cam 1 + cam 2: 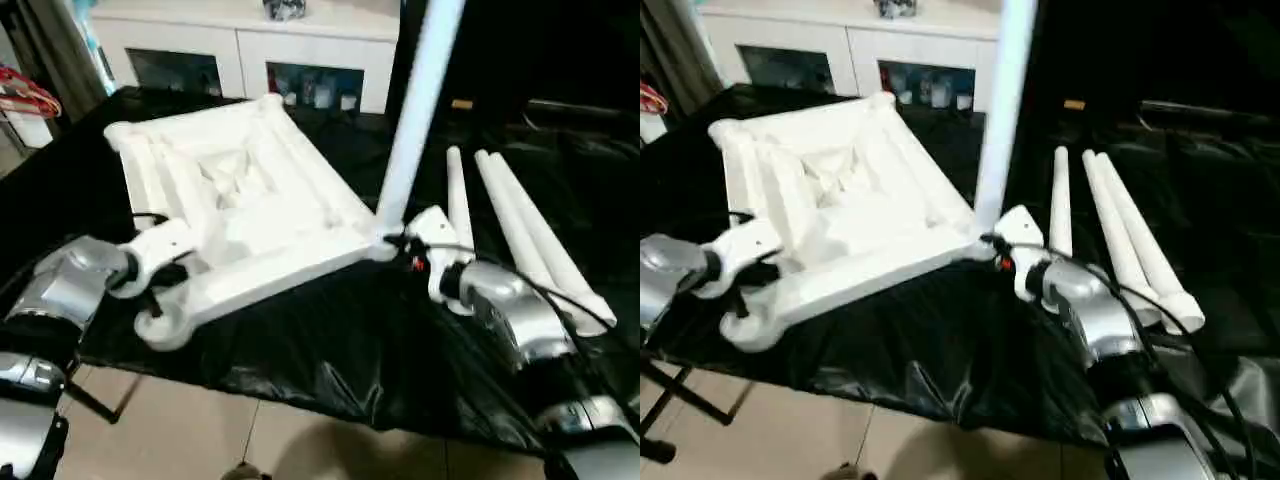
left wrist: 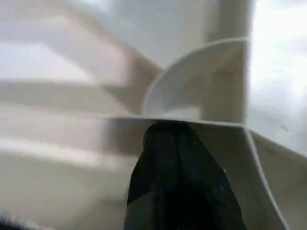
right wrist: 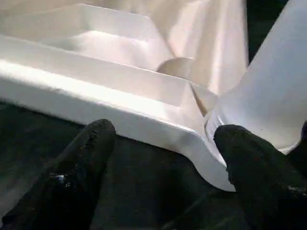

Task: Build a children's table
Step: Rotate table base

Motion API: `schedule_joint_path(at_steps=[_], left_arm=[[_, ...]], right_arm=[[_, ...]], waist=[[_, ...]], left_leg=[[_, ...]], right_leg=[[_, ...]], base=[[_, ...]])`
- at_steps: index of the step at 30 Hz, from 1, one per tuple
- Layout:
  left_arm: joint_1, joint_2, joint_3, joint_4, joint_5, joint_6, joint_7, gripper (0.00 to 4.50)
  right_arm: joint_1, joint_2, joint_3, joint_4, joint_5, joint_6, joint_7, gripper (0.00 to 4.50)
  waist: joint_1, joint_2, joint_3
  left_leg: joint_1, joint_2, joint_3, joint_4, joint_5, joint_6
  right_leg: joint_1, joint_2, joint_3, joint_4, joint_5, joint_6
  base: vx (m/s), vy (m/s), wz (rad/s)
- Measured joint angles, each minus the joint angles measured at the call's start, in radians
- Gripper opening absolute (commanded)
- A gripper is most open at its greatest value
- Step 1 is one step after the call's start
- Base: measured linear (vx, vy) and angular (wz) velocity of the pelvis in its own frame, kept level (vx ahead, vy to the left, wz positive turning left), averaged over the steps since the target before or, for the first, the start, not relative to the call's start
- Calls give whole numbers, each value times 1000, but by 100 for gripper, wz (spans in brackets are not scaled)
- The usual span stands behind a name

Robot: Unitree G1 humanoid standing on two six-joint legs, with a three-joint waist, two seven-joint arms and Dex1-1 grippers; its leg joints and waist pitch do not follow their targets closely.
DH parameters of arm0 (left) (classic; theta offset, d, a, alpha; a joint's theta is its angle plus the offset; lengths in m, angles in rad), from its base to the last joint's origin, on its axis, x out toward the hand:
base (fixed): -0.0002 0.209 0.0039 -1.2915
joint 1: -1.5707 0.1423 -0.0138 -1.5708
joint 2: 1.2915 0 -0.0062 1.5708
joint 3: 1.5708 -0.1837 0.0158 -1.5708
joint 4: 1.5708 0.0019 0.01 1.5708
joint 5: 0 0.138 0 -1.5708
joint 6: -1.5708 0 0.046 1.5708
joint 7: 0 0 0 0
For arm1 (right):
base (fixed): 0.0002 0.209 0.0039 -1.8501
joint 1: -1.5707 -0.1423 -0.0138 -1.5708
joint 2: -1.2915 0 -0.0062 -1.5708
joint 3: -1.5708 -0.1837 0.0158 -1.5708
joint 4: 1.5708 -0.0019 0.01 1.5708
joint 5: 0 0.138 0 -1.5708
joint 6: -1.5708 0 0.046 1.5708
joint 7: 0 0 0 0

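Observation:
The children's table top (image 1: 250,190) lies upside down and skewed on the black work table (image 1: 350,330), its ribs facing up. One white leg (image 1: 415,110) stands upright in the near right corner socket (image 3: 211,139). My left gripper (image 1: 170,272) rests on the near left edge of the top. In the left wrist view its black fingers (image 2: 177,163) are shut on a thin rib by a round socket. My right gripper (image 3: 165,143) is open at the corner with the leg, both fingers on the near side of the socket, and holds nothing.
Three loose white legs (image 1: 520,230) lie side by side on the black cover, beyond my right arm. A white cabinet (image 1: 250,50) stands behind the work table. Red hangers (image 1: 25,95) hang at the far left. The near table edge drops to a tiled floor (image 1: 200,430).

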Motion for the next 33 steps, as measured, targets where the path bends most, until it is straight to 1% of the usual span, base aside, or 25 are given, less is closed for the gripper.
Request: schedule_joint_path(at_steps=[3, 6, 9, 10, 12, 14, 18, 20, 25, 27, 28, 29, 30, 31, 33], left_arm=[[10, -12, -14, -39, -12, 5, -42, 6], [29, -40, -12, -86, -29, 27, -59, 6], [38, -86, -1, -119, -57, 60, -58, 6], [37, -114, -1, -130, -68, 71, -46, 6], [36, -127, -1, -133, -77, 80, -31, 6], [29, -130, 2, -121, -82, 81, -28, 6], [14, -125, 19, -84, -98, 77, -29, 6], [7, -111, 19, -62, -93, 54, -25, 6], [-42, -50, 22, -24, -45, -6, 17, 6], [-54, -34, 9, 1, -18, -38, 32, 6], [-58, -33, 0, 16, -10, -50, 36, 2], [-59, -33, -7, 25, -5, -59, 38, 2], [-60, -34, -14, 42, 4, -72, 41, 0], [-66, -37, -18, 52, 8, -78, 45, 0], [-76, -40, -29, 64, 17, -88, 49, 0]], right_arm=[[-11, 2, -5, 32, -2, -13, -28, 385], [-9, 1, -6, 20, -1, -20, -10, 385], [18, -6, -3, -54, 6, -3, 37, 385], [34, -13, 7, -105, 8, 13, 66, 385], [43, -22, 26, -137, 8, 20, 92, 385], [51, -38, 39, -140, 0, 21, 94, 385], [57, -64, 63, -138, -42, 23, 84, 385], [57, -67, 72, -138, -52, 23, 78, 385], [68, -68, 77, -133, -87, 27, 54, 385], [57, -51, 77, -100, -105, 27, 15, 385], [51, -40, 77, -80, -109, 26, -3, 367], [47, -29, 77, -65, -115, 25, -19, 367], [29, -3, 76, -22, -119, 25, -48, 349], [17, 13, 77, 4, -121, 24, -64, 349], [6, 38, 78, 31, -123, 21, -84, 329]], waist=[[0, 0, 0], [1, 0, 0], [8, 1, 0], [12, 1, 0], [10, 1, 0], [10, 2, 1], [5, 4, 2], [0, 4, 2], [-4, 4, 2], [-5, 4, 2], [-4, 4, 2], [-4, 4, 2], [-5, 4, 2], [-5, 4, 2], [-5, 4, 2]], left_leg=[[1, 0, 0, 0, 0, 0], [2, 0, 0, 0, 0, 0], [2, 0, 1, 0, 0, 0], [2, 0, 1, 1, 0, 0], [2, 0, 1, 1, 0, 0], [3, 0, 1, 0, 0, 0], [2, 0, 0, 0, 0, 0], [2, 0, 0, 0, 0, 0], [0, 1, 0, -1, 0, 0], [0, 1, 0, -1, 0, 0], [0, 1, 0, -1, 0, 0], [0, 1, 0, -1, 0, 0], [0, 1, 0, -1, 0, 0], [0, 1, 0, -1, 0, 0], [0, 1, 0, -1, 0, -1]], right_leg=[[1, 0, 0, 0, 0, 0], [2, 0, 0, 0, 0, 0], [3, 0, 0, 0, 0, 0], [3, 0, 0, 0, 0, 0], [3, 0, 0, 0, 0, 0], [3, 0, 0, 0, 0, 0], [2, 0, 0, 1, 0, 0], [2, 1, 0, 1, 0, 0], [1, 1, 0, -2, 0, 0], [1, 1, 0, -3, 0, 0], [1, 1, 0, -2, 0, 0], [1, 1, 0, -2, 0, 0], [1, 1, 0, -2, 0, 0], [1, 1, 0, -2, 0, 0], [1, 1, 0, -2, 0, 0]], base=[[0, 0, 0], [0, 0, 0], [0, 0, 0], [0, 0, 0], [0, 0, 0], [0, 0, 0], [0, 0, 0], [0, 0, 0], [0, 0, 0], [0, 0, 0], [0, 0, 0], [0, 0, 0], [0, 0, 0], [0, 0, 0], [0, 0, 0]])
